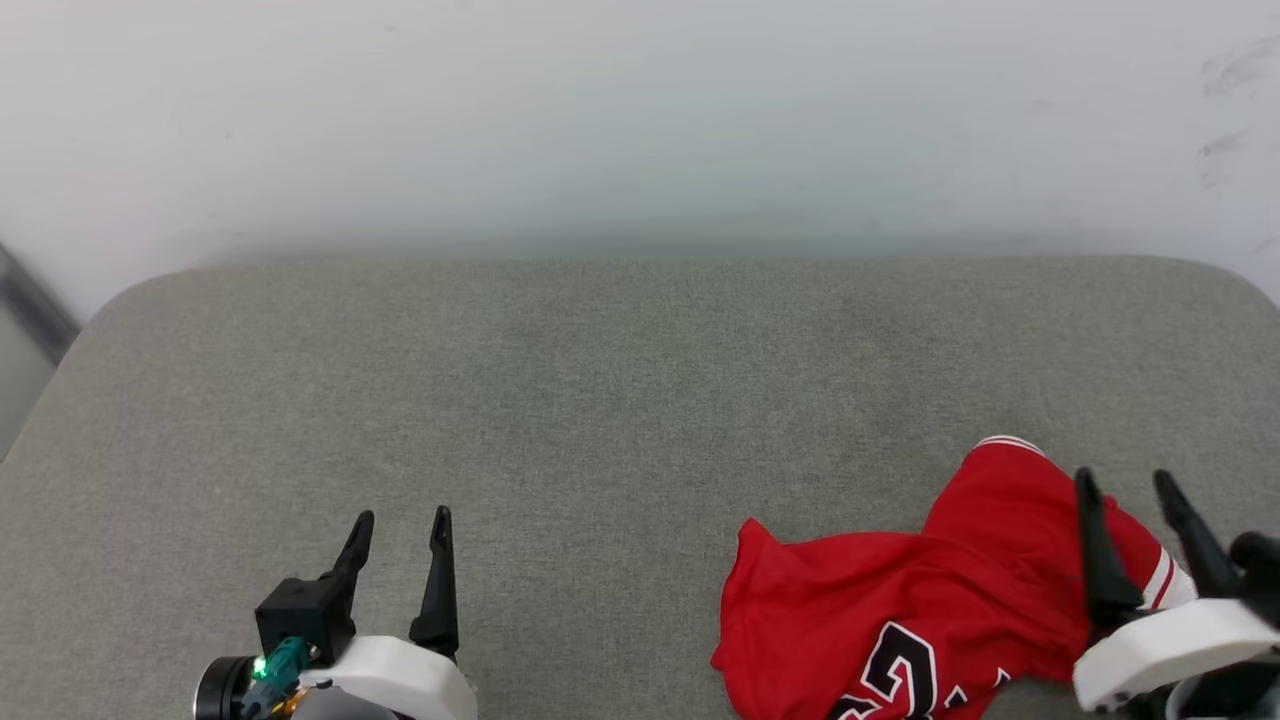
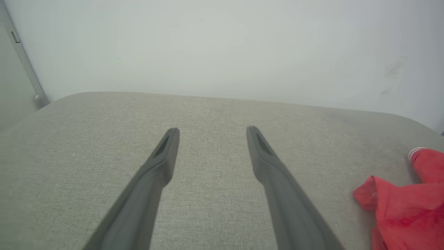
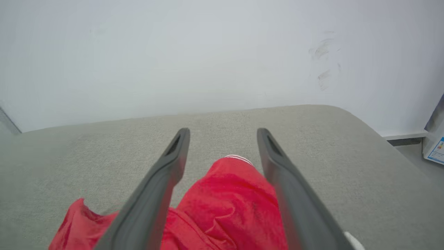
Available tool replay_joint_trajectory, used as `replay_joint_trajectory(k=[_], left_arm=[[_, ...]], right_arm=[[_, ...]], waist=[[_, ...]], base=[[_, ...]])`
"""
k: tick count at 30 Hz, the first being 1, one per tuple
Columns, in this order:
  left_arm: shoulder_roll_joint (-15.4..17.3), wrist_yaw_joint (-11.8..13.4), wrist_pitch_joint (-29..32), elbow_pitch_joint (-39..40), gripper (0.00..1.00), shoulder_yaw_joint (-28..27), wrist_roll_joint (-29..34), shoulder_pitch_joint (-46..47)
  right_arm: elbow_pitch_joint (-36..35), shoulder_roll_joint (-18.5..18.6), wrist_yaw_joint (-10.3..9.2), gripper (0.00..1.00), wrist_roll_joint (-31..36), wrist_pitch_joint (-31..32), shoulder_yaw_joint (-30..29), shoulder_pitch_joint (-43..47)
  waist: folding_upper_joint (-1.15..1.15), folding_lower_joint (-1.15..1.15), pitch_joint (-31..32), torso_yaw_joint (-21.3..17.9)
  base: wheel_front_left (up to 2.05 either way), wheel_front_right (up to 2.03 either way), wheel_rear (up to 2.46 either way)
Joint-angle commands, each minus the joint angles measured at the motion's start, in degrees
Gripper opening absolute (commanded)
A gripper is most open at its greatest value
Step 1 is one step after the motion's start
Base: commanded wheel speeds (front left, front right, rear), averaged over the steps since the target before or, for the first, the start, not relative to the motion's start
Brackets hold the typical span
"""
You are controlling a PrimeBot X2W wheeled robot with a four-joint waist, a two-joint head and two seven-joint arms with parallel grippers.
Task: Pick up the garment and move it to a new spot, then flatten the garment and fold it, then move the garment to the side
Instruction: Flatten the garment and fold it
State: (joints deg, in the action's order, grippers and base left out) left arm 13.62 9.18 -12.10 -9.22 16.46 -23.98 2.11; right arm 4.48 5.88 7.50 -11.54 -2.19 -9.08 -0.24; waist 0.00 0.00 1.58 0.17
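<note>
You see the garment (image 1: pixel 900 600) crumpled in a heap on the near right part of the grey padded surface (image 1: pixel 600 400), with some black print showing. Your right gripper (image 1: pixel 1124 477) sits over it, jaws spread wide, clamping nothing. Your left gripper (image 1: pixel 403 513) hangs well apart from the garment, jaws wide too

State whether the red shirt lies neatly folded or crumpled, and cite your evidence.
Crumpled. The shirt lies bunched in uneven ridges on the grey pad, with one corner poking out.
</note>
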Motion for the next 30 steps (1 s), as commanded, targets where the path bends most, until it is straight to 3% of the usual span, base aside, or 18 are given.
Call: replay_joint_trajectory(k=[1,12,17,18,19,26,28,30], left_arm=[[0.14,0.35,0.21,0.4,1.0,-0.01,-0.24,-0.94],[1.12,1.42,1.22,1.71,1.0,-0.47,-0.69,-1.32],[1.16,0.28,4.16,1.92,1.0,1.92,0.61,2.76],[0.87,-0.41,5.48,1.87,1.0,2.84,0.63,4.24],[-0.25,-3.18,10.57,1.18,1.0,6.6,1.02,9.48],[-3.84,-10.16,25.53,-3.8,1.0,15.48,-0.36,18.88],[-5.41,-13.79,36.42,-9.3,1.0,21.31,-0.64,23.95],[-5.7,-14.6,39.69,-11.22,1.0,22.94,-1.1,25.06]], right_arm=[[-2.32,-0.55,-0.02,1.0,0.15,0.49,1.78,2.2],[-10.56,-2.71,-0.02,1.0,0.68,4.55,6.53,8.94],[-11.72,-2.89,-0.02,1.0,0.87,5.38,6.57,7.71],[-11.98,-2.9,-0.02,1.0,0.98,5.49,6.43,7.48],[-12.77,-2.92,-0.02,1.0,1.25,5.88,6.47,6.65],[-14.64,-2.43,-0.02,1.0,1.71,6.46,6.88,4.87],[-15.46,-2.64,-0.02,1.0,1.41,5.84,6.82,3.53],[-15.45,-2.72,-0.02,1.0,1.33,5.45,7.07,3.09]], waist=[[0.0,0.0,0.41,0.09],[0.0,0.0,1.73,-0.86],[0.0,0.0,1.2,-1.46],[0.0,0.0,0.99,-1.49],[0.0,0.0,0.18,-1.83],[0.0,0.0,-3.13,-4.34],[0.0,0.0,-8.23,-6.85],[0.0,0.0,-9.58,-7.63]], base=[[0.0,0.0,0.0],[0.0,0.0,0.0],[0.0,0.0,0.0],[0.0,0.0,0.0],[0.0,0.0,0.0],[0.0,0.0,0.0],[0.0,0.0,0.0],[0.0,0.0,0.0]])
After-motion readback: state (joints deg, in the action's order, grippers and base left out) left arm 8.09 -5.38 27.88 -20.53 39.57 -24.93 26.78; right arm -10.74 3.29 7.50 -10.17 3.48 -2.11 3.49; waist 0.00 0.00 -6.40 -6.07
